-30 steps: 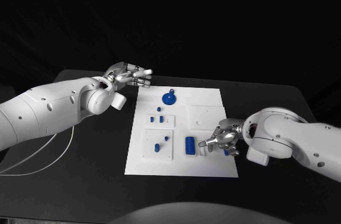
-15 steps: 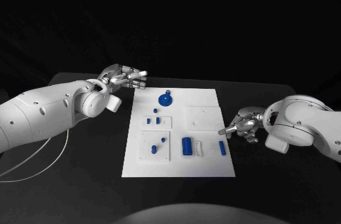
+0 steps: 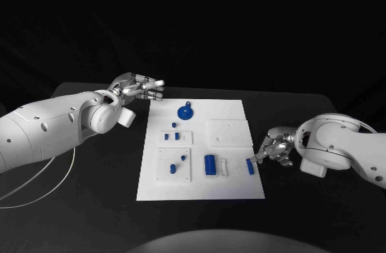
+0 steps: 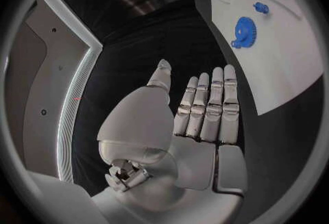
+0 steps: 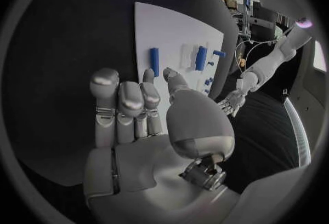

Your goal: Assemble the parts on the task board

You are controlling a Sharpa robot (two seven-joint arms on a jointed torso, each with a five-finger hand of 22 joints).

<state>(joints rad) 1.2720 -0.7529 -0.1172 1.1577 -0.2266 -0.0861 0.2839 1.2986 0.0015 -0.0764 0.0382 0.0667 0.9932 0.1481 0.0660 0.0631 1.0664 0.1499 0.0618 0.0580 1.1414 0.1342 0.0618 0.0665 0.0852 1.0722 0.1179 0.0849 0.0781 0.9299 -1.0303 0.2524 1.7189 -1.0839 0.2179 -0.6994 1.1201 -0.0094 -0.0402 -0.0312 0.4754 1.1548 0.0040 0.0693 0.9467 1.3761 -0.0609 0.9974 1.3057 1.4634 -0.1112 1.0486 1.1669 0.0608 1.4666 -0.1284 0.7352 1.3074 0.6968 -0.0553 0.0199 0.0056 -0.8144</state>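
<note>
So the white board (image 3: 201, 150) sits in the middle of the black worktop (image 3: 80, 208); the blue pieces are all on it. There's a round blue gear (image 3: 186, 113) near the board's far end; two tiny blue bits (image 3: 171, 136) on a small raised plate below it; a blue peg (image 3: 172, 167) on the bigger plate toward the near left; a fat blue cylinder (image 3: 211, 164) near the middle; and a slim blue bar (image 3: 250, 166) by the board's right edge. The right hand (image 3: 276, 150) hangs just beside that bar, off the board's right edge; fingers apart, holding nothing. The left hand (image 3: 141, 87) hovers off the board's far left corner; fingers straight, side by side, holding nothing.
</note>
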